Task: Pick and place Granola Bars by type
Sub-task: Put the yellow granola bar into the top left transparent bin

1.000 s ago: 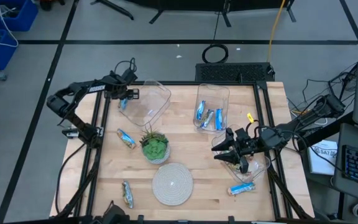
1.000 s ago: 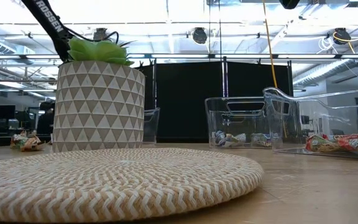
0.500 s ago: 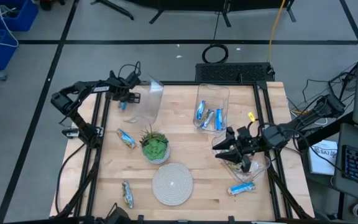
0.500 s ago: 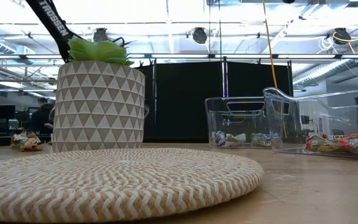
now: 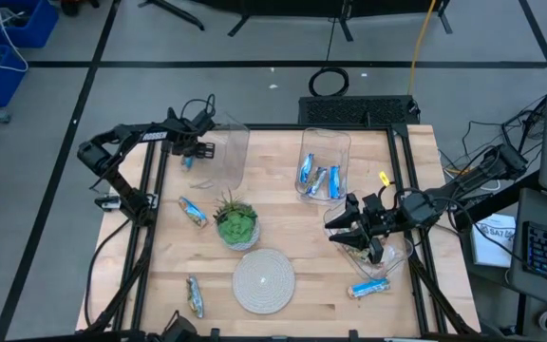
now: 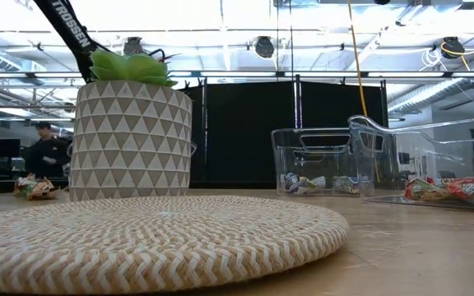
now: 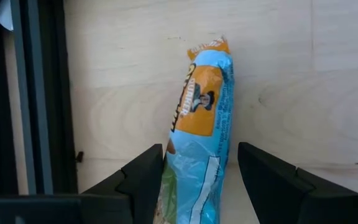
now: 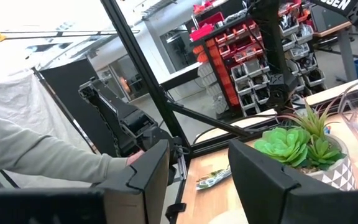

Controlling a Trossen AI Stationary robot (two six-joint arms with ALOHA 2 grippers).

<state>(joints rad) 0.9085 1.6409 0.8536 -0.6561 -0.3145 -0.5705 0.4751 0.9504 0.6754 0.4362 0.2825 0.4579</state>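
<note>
A pale wooden worktop is seen from above, framed by dark rails. On it a round woven mat lies near the front edge, with a potted succulent in a patterned pot just behind it and to the left. Three clear bins are present: one tipped up on edge at the back left, one at the back centre, and one at the right.

The left arm reaches over the back left corner, and its left claw is lowered over a light blue granola bar lying on the wood beside the rail; in the left wrist view the fingers are spread apart on either side of the bar, not closed on it. The right arm comes in from the right side, and its right claw is held above the right bin, fingers apart and with nothing between them.

Blue and silver granola bars lie inside the centre bin, and multicoloured bars are in the right bin. Loose bars are scattered elsewhere: a blue bar left of the plant, a bar near the front left, and a blue bar at the front right just outside the right bin.

A person is visible in the room beyond, at the far left of the low view.
</note>
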